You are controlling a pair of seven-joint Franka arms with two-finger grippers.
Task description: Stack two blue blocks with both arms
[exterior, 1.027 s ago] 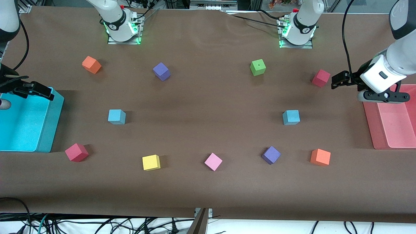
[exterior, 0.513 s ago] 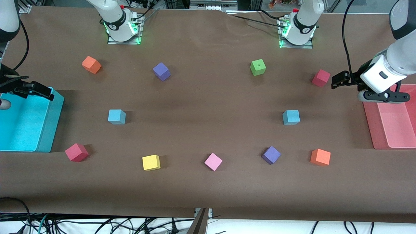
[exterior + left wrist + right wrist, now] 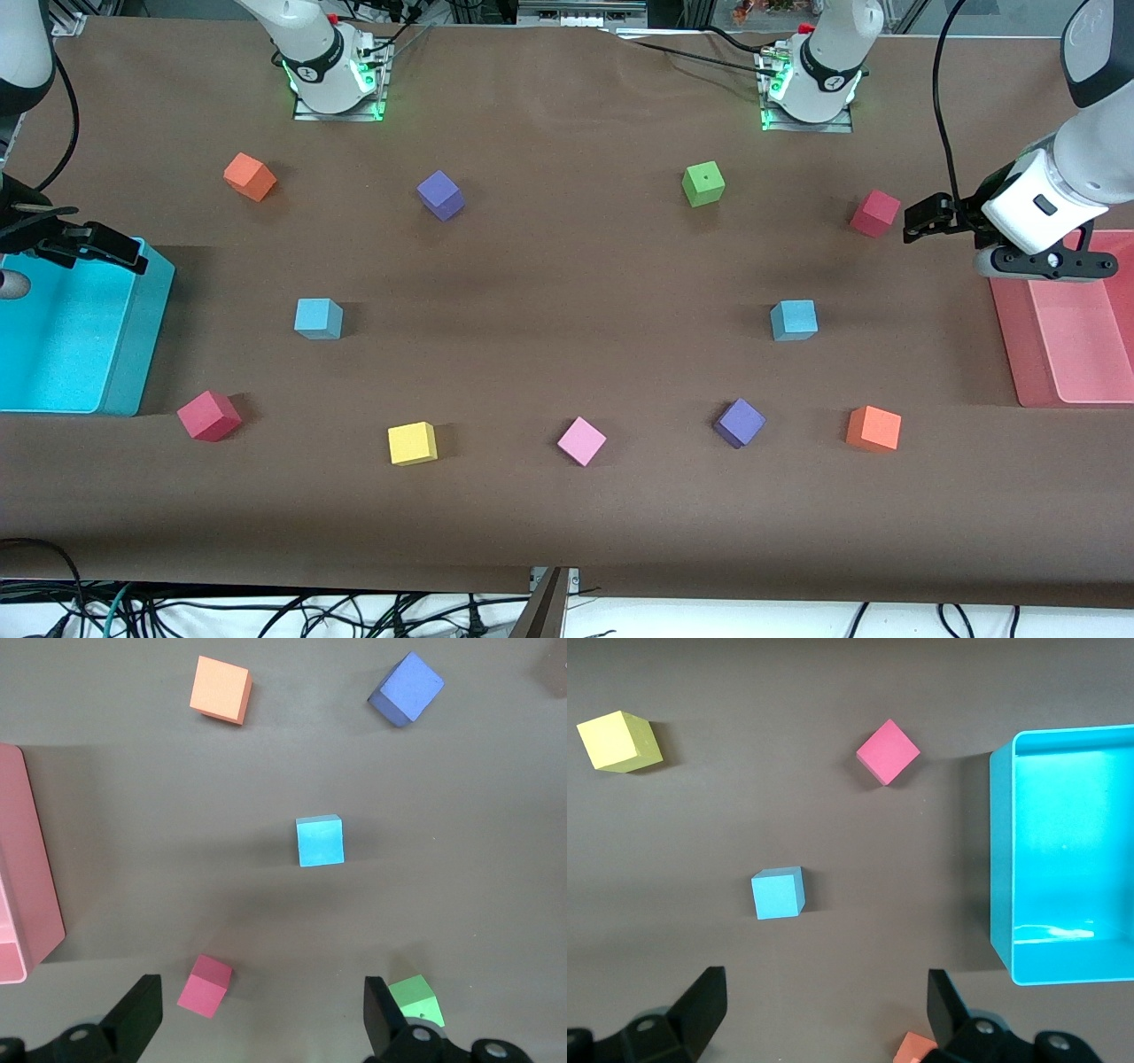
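Note:
Two light blue blocks lie apart on the brown table, one [image 3: 318,318] toward the right arm's end and the other [image 3: 794,320] toward the left arm's end. My left gripper [image 3: 921,220] hangs open and empty over the table between a red cube [image 3: 874,213] and the pink tray [image 3: 1010,337]. Its wrist view shows the nearby blue block [image 3: 320,840] well clear of the open left gripper [image 3: 262,1014]. My right gripper [image 3: 102,248] is open and empty over the cyan bin's rim [image 3: 133,354]. In its wrist view that end's blue block [image 3: 778,893] lies clear of the open right gripper [image 3: 824,1005].
Other cubes are scattered around: orange [image 3: 250,176], purple [image 3: 440,194] and green [image 3: 703,183] nearer the bases; red [image 3: 209,415], yellow [image 3: 412,443], pink [image 3: 581,440], purple [image 3: 739,422] and orange [image 3: 873,428] nearer the front camera.

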